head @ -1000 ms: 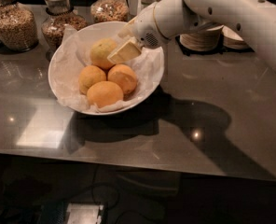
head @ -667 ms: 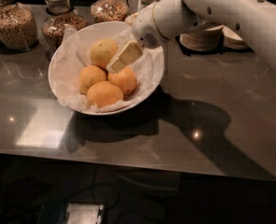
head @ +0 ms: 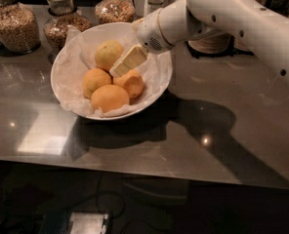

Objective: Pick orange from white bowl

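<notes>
The white bowl (head: 65,58), wide and lined with crinkled white paper, sits on the grey counter at left of centre. The pale yellow-green orange (head: 108,53) lies at the bowl's far side. Three deeper-orange oranges (head: 109,97) lie in front of it. My gripper (head: 122,66), on the white arm (head: 232,18) reaching in from the upper right, is down inside the bowl. It sits right beside the pale orange, on its right, and above the right-hand deep orange (head: 133,85). I cannot see it holding anything.
Several glass jars of grains (head: 13,27) stand behind the bowl at the back left. Stacked plates (head: 212,44) sit at the back right under the arm. The counter's front edge (head: 144,172) runs across the lower part of the view.
The gripper has dropped a little lower and to the left, deeper into the bowl beside the pale orange. The oranges and bowl have not moved.
</notes>
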`<state>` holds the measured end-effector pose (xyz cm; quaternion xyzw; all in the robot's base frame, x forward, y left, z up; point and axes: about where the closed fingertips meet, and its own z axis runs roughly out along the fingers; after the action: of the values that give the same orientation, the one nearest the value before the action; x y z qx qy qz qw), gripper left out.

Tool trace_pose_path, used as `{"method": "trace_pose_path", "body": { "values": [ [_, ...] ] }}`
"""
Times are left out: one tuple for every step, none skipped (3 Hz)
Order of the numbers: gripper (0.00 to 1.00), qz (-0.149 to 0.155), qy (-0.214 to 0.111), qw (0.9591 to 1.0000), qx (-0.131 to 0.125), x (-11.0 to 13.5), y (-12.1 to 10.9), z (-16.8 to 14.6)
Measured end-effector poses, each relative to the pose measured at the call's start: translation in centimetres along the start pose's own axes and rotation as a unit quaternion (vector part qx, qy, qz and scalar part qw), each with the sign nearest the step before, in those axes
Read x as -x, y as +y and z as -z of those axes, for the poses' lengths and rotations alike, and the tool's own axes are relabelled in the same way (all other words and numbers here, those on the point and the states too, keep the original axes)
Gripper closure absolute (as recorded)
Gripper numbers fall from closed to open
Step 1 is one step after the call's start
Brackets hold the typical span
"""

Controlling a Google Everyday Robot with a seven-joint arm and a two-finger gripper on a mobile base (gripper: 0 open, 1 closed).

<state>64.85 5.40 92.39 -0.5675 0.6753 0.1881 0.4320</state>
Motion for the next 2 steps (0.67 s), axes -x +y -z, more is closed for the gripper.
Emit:
{"method": "trace_pose_path", "body": {
  "values": [
    [0.22, -0.001, -0.011, 0.9999, -0.008, 0.4, -0.3, -0.4],
    [0.21, 0.022, -0.023, 0.9989, -0.034, 2.1, -0.3, 0.6]
  ]
}}
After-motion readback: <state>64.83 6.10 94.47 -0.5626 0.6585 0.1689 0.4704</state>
